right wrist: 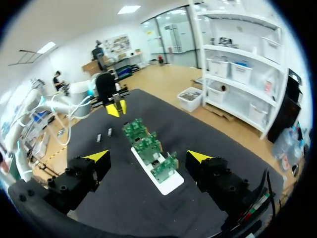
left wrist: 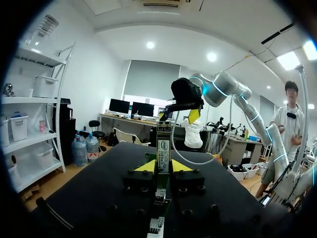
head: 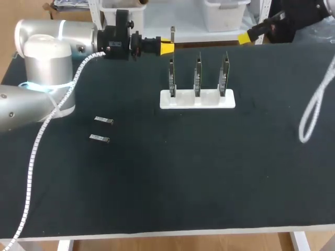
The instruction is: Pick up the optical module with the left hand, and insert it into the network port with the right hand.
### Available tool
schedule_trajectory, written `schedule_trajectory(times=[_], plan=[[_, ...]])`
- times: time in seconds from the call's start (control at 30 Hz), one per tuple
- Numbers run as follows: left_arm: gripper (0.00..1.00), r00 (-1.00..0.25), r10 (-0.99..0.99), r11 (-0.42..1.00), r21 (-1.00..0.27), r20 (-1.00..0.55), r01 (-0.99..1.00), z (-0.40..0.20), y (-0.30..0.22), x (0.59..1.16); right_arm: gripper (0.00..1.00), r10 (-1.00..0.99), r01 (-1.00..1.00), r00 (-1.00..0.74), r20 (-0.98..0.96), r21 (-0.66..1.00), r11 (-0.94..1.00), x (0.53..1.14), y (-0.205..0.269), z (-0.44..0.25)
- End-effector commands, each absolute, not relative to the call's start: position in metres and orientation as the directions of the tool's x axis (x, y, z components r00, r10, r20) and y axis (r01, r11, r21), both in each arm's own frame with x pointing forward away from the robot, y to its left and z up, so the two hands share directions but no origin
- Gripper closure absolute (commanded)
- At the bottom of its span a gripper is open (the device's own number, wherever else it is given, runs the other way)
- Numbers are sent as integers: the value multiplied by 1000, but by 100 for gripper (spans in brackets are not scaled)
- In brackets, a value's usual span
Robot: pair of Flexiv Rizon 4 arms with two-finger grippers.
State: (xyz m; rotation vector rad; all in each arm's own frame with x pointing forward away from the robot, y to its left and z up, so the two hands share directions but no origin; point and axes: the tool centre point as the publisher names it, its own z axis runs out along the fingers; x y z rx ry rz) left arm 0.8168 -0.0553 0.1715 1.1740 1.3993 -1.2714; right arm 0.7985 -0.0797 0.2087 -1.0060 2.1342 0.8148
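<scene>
Reading the table point(head: 167, 183) as a clock face with 12 at its far edge, we find the left gripper point(head: 167, 47) near 12 o'clock, lying level above that edge. Its fingers stand narrow and clamp the module point(head: 172, 32) from both sides. In the left wrist view the module stands upright between the yellow tips, clear of the table. The white base point(head: 197, 100) sits at 1 o'clock from the table's centre and carries three circuit boards point(head: 198, 73) upright in a row. We cannot make out their ports. The left gripper is at 11 o'clock from the base, apart from it. The right gripper point(head: 247, 36) hangs at 1 o'clock from the base. The right wrist view shows its fingers point(right wrist: 98, 156) spread wide, with the base ahead of them. Two spare modules point(head: 103, 121) lie flat at 9 o'clock, near each other. A white cable loop point(head: 313, 112) hangs at 3 o'clock.
</scene>
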Motion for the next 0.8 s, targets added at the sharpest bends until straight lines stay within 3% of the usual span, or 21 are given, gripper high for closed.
schedule_trajectory(times=[0.03,0.1,0.7,0.8], plan=[[100,-161,81,26,-159,-984,987,171,-55,818,0,-437,-827,-479,-762,558,-68,809,-77,209],[100,-161,81,26,-159,-984,987,171,-55,818,0,-421,-847,-491,-762,531,28,811,-79,210],[100,-161,81,26,-159,-984,987,171,-55,818,0,-421,-847,-491,-762,531,28,811,-79,210],[100,-161,81,26,-159,-984,987,171,-55,818,0,-462,-877,-424,-779,481,-8,810,-67,215]])
